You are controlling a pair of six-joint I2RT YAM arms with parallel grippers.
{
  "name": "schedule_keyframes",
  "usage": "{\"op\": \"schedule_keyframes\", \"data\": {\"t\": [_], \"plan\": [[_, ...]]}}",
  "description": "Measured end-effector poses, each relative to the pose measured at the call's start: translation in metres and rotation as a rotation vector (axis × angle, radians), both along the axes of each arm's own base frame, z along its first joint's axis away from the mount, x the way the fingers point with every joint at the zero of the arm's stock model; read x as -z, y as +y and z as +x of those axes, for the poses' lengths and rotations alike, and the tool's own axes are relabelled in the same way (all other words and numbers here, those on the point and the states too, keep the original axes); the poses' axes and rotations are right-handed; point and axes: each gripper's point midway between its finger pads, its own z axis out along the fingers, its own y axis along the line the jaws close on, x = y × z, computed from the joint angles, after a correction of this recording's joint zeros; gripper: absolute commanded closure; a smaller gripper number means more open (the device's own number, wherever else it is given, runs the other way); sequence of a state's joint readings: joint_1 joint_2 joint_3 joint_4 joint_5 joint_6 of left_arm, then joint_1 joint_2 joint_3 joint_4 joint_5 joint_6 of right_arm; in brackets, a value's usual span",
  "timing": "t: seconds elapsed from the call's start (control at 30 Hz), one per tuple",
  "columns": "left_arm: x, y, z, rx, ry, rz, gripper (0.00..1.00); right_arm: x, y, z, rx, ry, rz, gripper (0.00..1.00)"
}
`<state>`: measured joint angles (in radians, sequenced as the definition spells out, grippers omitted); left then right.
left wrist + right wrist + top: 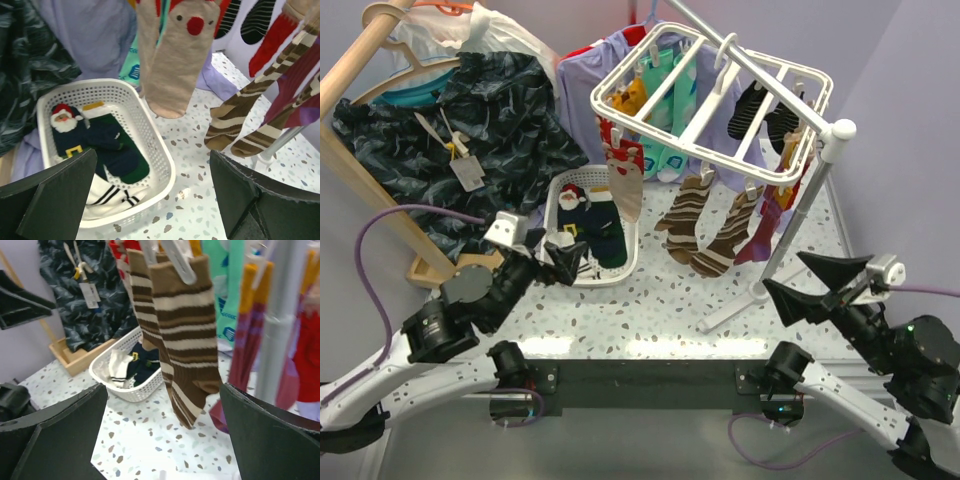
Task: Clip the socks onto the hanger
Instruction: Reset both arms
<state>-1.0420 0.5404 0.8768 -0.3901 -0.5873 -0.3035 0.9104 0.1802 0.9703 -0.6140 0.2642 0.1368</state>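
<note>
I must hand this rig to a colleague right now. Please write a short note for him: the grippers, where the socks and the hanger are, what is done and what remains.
Left gripper: open, empty, at the near left edge of the white basket.
Right gripper: open, empty, near the pole, facing the hanging socks.
Hanger: hangs above the back right of the table.
Brown striped socks: clipped under the hanger's front edge.
Maroon socks: hang just right of them, beside the pole; their clips are hard to see.
Done: both pairs seem hung.
Left: check the maroon clips.
</note>
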Motion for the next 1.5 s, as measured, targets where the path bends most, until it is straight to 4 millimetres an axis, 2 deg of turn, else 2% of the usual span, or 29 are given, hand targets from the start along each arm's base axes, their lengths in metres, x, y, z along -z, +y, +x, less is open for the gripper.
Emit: {"op": "schedule_keyframes", "data": {"t": [0.13, 0.23, 0.47, 0.63, 0.93, 1.13, 1.5], "plan": [[-0.002, 0.032, -0.008, -0.061, -0.014, -0.018, 0.0, 0.013, -0.031, -0.006, 0.084, -0.022, 0.044, 0.01], [-0.001, 0.049, -0.012, -0.099, -0.02, -0.026, 0.0, 0.016, -0.046, -0.007, 0.134, -0.023, 0.058, 0.02], [0.01, 0.084, -0.02, -0.176, -0.038, -0.059, 0.0, 0.036, -0.058, 0.001, 0.218, 0.026, -0.003, 0.01], [0.015, 0.103, -0.026, -0.206, -0.06, -0.111, 0.0, 0.038, -0.066, 0.005, 0.269, 0.035, -0.006, 0.01], [0.027, 0.123, -0.032, -0.255, -0.074, -0.194, 0.0, 0.04, -0.075, 0.008, 0.321, 0.044, -0.008, 0.01], [0.043, 0.12, -0.027, -0.278, -0.053, -0.17, 0.0, 0.04, -0.075, 0.008, 0.322, 0.045, -0.009, 0.01], [0.044, 0.122, -0.027, -0.29, -0.049, -0.173, 0.0, 0.041, -0.075, 0.009, 0.323, 0.048, -0.007, 0.02]]}}
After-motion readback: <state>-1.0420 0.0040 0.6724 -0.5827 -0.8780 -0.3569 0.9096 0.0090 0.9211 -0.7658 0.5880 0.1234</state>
